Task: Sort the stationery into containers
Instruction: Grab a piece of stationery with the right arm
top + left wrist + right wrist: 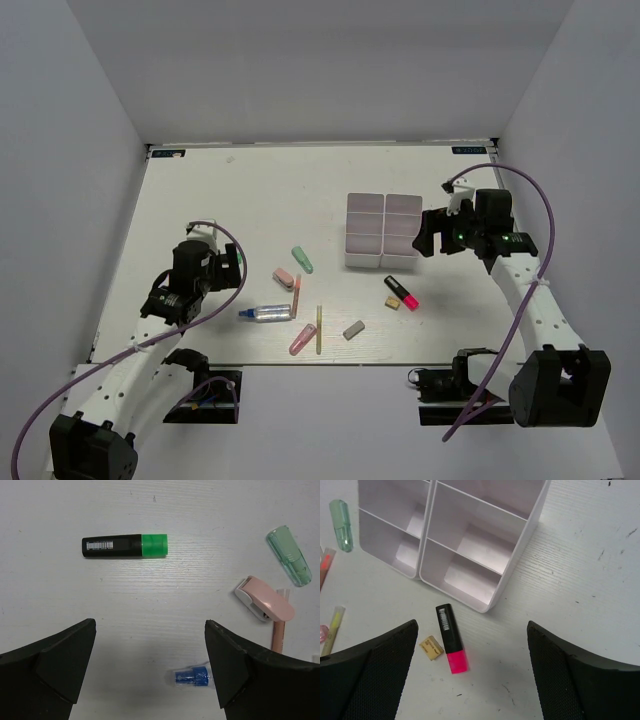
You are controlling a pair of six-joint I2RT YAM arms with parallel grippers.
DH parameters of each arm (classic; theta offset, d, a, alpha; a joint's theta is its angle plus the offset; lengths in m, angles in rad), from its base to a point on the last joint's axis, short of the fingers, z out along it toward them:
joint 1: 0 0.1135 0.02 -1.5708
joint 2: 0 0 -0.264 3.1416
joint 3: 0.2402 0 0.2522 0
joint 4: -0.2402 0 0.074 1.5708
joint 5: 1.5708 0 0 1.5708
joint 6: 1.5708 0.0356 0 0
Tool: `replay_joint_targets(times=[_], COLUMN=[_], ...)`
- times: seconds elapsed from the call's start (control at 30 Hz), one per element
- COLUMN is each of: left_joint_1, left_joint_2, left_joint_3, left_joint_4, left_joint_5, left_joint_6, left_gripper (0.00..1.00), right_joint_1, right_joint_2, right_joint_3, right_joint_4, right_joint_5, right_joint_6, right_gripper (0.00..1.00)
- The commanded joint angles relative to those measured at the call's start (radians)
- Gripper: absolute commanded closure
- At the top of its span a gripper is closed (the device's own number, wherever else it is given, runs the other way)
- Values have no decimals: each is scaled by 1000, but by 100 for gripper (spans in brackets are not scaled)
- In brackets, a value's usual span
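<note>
The stationery lies loose on the white table. A black-and-pink marker (451,639) rests beside a tan eraser (431,647), just below the white containers (470,540), whose bins I see are empty. My right gripper (472,670) hovers open above that marker, holding nothing. Under my open left gripper (150,670) are a black-and-green marker (125,546), a clear blue-capped tube (192,676), a pink item (265,599) and a pale green one (289,555). From above I see the left gripper (232,268) left of the pile and the right gripper (428,235) beside the containers (383,230).
A yellow stick (319,330), a pink marker (302,340), a pink stick (297,295) and a grey eraser (353,329) lie near the table's front edge. White walls enclose the table on three sides. Purple cables loop off both arms.
</note>
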Motion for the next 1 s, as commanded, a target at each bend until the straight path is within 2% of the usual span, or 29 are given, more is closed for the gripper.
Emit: replay_joint_targets(times=[0.0, 0.23, 0.3, 0.33, 0.4, 0.43, 0.47, 0.5, 0.53, 0.57, 0.6, 0.63, 0.67, 0.7, 0.73, 0.8, 0.83, 0.87, 0.9, 0.93, 0.97], left_joint_1=[4, 3, 3, 3, 4, 3, 4, 4, 6, 4, 4, 3, 4, 4, 4, 9, 13, 19, 24, 26, 29], left_joint_2=[-19, -13, -9, -7, -7, -10, -7, -8, -10, -10, -10, 2, 11, 33, 66, 125, 169, 220, 244, 269, 316], left_joint_3=[27, 33, 41, 41, 42, 41, 41, 41, 35, 33, 31, 28, 30, 33, 54, 86, 122, 146, 195, 246, 258], left_joint_4=[-4, -16, -25, -27, -28, -27, -28, -30, -30, -27, -20, -20, -25, -46, -56, -92, -129, -158, -186, -276, -287], left_joint_5=[-16, -56, -64, -64, -61, -59, -70, -77, -91, -96, -110, -119, -149, -157, -159, -162, -166, -194, -231, -273, -291], left_joint_6=[-3, -19, -23, -22, -24, -26, -30, -36, -51, -55, -59, -73, -96, -120, -136, -225, -286, -286, -382, -413, -446], left_gripper=[0, 0, 0, 4, 26, 45, 99, 100, 100, 100, 96, 69, 34, 1, 0, 0, 0, 0, 0, 0, 0], right_joint_1=[3, 4, 3, 4, 3, 3, 0, 4, 4, 4, 7, 12, 13, 17, 29, 36, 50, 55, 59, 63, 61], right_joint_2=[-37, -63, -69, -67, -57, -49, -41, -20, -15, -9, 14, 18, 29, 35, 41, 43, 41, 43, 48, 60, 64], right_joint_3=[-13, -46, -52, -49, -40, -26, -6, -3, 0, 3, 9, 28, 33, 36, 48, 54, 57, 69, 78, 89, 103], right_joint_4=[0, -9, -5, -9, -18, -43, -70, -83, -106, -112, -123, -147, -150, -158, -164, -158, -146, -135, -134, -135, -129], right_joint_5=[-54, -77, -42, -32, 8, -12, -53, -72, -142, -166, -207, -259, -279, -301, -363, -384, -397, -396, -391, -344, -336], right_joint_6=[-18, -138, -156, -167, -176, -193, -234, -236, -268, -271, -273, -279, -280, -288, -305, -308, -306, -303, -296, -282, -262], right_gripper=[10, 10, 10, 10, 10, 10, 10, 10, 52, 81, 98, 100, 95, 69, 10, 10, 13, 29, 61, 91, 100])
